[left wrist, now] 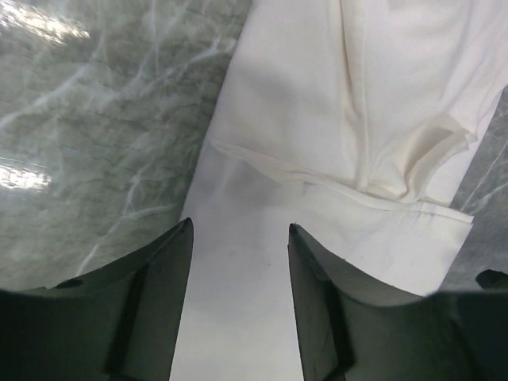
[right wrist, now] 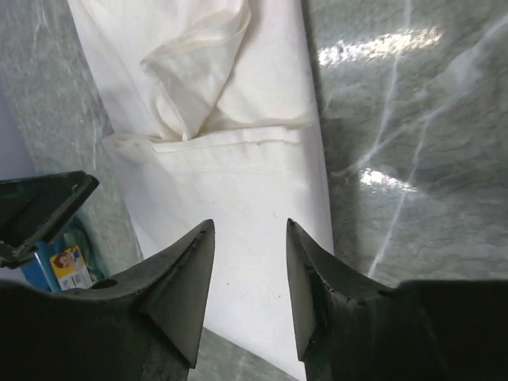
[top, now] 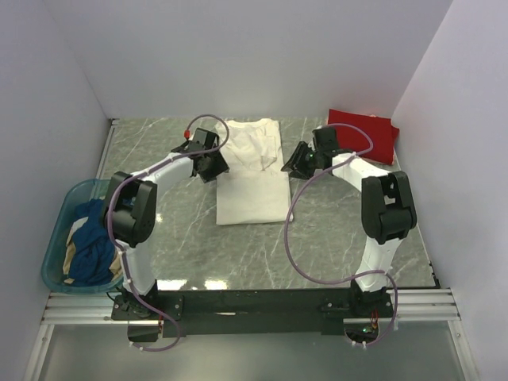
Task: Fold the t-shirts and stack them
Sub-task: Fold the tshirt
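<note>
Nearest, at the near-left corner of the grey-green marbled desk (top: 238, 254), a teal plastic basket (top: 57, 230) holds a crumpled dark blue t-shirt (top: 95, 238) with a tan one (top: 73, 254) under it. The left arm's elbow covers the right side of the heap, so how many shirts lie there cannot be told. Bare desk runs wide between the arm bases and the cream-white short-sleeved cloth t-shirt (top: 252, 194), which lies flat at mid-desk, lengthwise away from the arms, with open surface on both its long sides. The near half of the shirt is smooth, and the far half carries folded-in, creased cloth (left wrist: 373, 159), whose layers are hard to sort out in either wrist view, since both views cut the shirt off. The left pincer (top: 210, 163) hangs over the shirt's left edge and the right pincer (top: 298, 163) just off its right edge, about level with each other. Each stands with its fingers well apart and nothing between them but the cloth below (left wrist: 240, 226) (right wrist: 250, 226). Farther back, a folded red t-shirt (top: 369, 131) sits in the far-right corner, its near-left corner hidden behind the right wrist. Plain white walls (top: 254, 55) close in the desk on three sides.
</note>
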